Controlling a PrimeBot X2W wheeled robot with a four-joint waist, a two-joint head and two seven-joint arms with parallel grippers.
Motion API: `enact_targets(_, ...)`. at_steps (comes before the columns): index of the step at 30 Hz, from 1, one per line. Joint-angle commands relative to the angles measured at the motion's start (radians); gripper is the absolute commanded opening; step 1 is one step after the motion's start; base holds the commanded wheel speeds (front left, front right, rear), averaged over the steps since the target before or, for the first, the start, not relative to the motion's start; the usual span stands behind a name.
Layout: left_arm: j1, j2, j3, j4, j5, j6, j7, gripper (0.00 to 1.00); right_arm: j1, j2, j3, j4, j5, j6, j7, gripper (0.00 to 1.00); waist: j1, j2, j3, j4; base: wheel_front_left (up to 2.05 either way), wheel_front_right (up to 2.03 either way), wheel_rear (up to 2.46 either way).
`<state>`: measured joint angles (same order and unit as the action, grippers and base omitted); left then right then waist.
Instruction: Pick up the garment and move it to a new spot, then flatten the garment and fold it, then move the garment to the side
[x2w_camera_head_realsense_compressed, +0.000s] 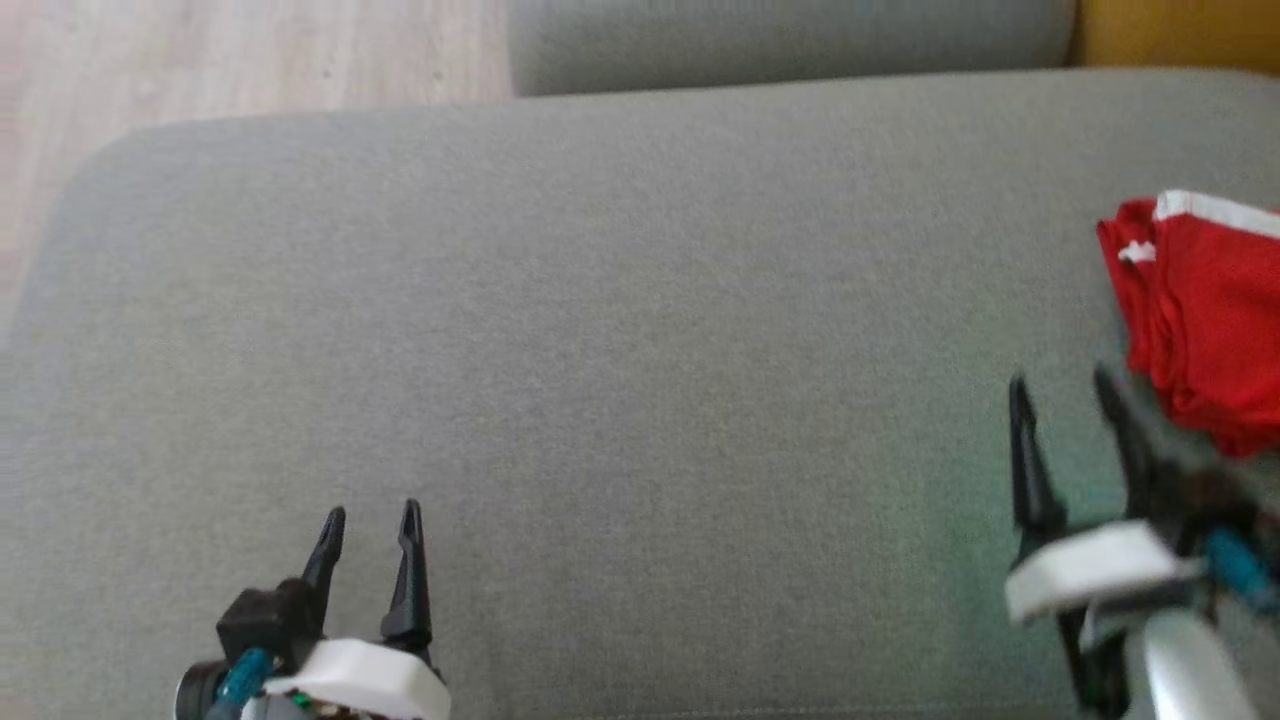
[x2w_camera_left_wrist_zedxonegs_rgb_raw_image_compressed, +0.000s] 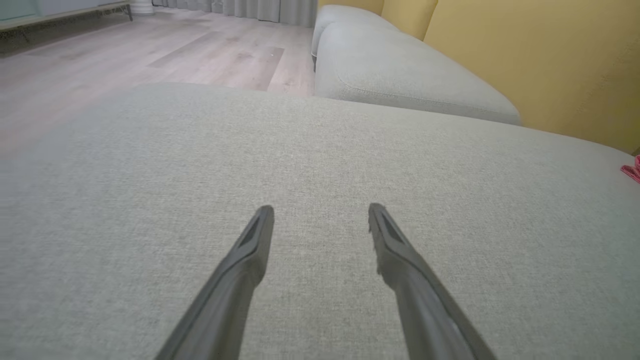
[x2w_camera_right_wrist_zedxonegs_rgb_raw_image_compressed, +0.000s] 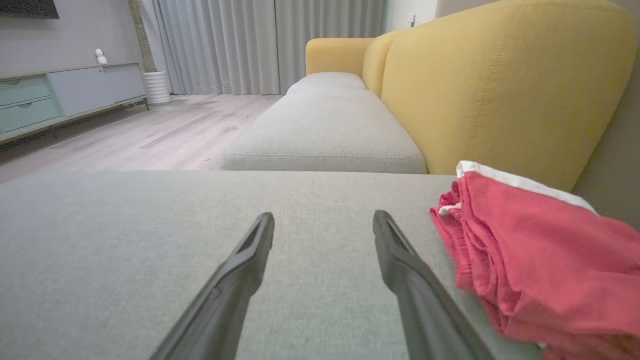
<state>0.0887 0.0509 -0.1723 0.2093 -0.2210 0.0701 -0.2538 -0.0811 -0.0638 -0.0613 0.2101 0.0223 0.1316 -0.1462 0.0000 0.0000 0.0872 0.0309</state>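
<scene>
The garment (x2w_camera_right_wrist_zedxonegs_rgb_raw_image_compressed: 540, 260) is showing as soft red cloth, creased, with a white trim; the seat cushion (x2w_camera_head_realsense_compressed: 600, 350) is looking matt, grey and coarsely woven; the fingers (x2w_camera_right_wrist_zedxonegs_rgb_raw_image_compressed: 235, 280) are reading as matt dark plastic; the floor (x2w_camera_left_wrist_zedxonegs_rgb_raw_image_compressed: 150, 55) is showing pale, smooth wood grain.

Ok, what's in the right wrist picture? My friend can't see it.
A red garment with a white edge lies on a grey sofa cushion, just right of the right gripper, which is open and empty. A yellow backrest rises behind.

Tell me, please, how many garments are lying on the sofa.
1. The red garment lies on the right side of the grey cushion, beside the right gripper; others could lie out of frame.
</scene>
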Motion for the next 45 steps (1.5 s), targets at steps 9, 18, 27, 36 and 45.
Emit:
enact_targets(9, 0.029, -0.001, 0.074, -0.024, 0.029, -0.037, -0.008, 1.0, 0.139, 0.013, 0.084, 0.055, 0.03, -0.001, -0.108, 1.0, 0.0, 0.0, -0.098, 0.039, 0.0, 0.0, 0.0)
enact_targets(18, 0.071, 0.0, 0.049, -0.012, 0.028, -0.046, 0.0, 0.0, 0.175, 0.02, 0.059, 0.095, 0.031, 0.0, -0.102, 0.0, 0.0, 0.0, -0.111, 0.012, 0.0, 0.0, 0.0)
enact_targets(27, 0.065, -0.001, 0.056, 0.031, -0.039, -0.052, 0.021, 0.0, 0.169, 0.02, 0.052, 0.139, 0.104, 0.0, -0.081, 0.0, 0.0, 0.0, -0.11, 0.007, 0.0, 0.0, 0.0)
enact_targets(36, 0.047, 0.002, 0.068, 0.034, -0.132, -0.062, 0.042, 0.0, 0.157, 0.019, 0.046, 0.13, 0.204, 0.0, -0.059, 0.0, 0.0, 0.0, -0.108, 0.005, 0.0, 0.0, 0.0)
enact_targets(45, 0.024, 0.004, 0.085, 0.034, -0.248, -0.075, 0.069, 0.0, 0.141, 0.019, 0.037, 0.121, 0.329, 0.0, -0.031, 0.0, 0.0, 0.0, -0.106, 0.002, 0.0, 0.0, 0.0)
